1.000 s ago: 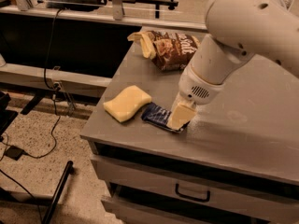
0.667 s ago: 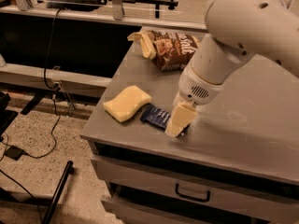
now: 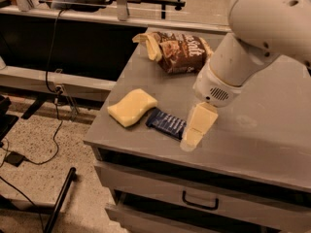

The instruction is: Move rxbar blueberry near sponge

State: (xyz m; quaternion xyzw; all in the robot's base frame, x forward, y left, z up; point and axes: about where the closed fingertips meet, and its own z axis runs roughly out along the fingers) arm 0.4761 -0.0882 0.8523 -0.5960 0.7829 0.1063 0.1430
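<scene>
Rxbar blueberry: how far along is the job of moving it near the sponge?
Done, it seems: the rxbar blueberry lies flat on the cabinet top beside the sponge. In hand: the gripper is low at the bar's end away from the sponge. Left: probably only to withdraw.

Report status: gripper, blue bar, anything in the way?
Gripper low, at the rxbar blueberry end away from the sponge. Bar flat, beside sponge. Nothing between them; chip bag well behind.

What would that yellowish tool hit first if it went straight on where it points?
Probably the grey tabletop, close below the tool, just beside the slim dark-blue snack bar wrapper; depth is unclear.
</scene>
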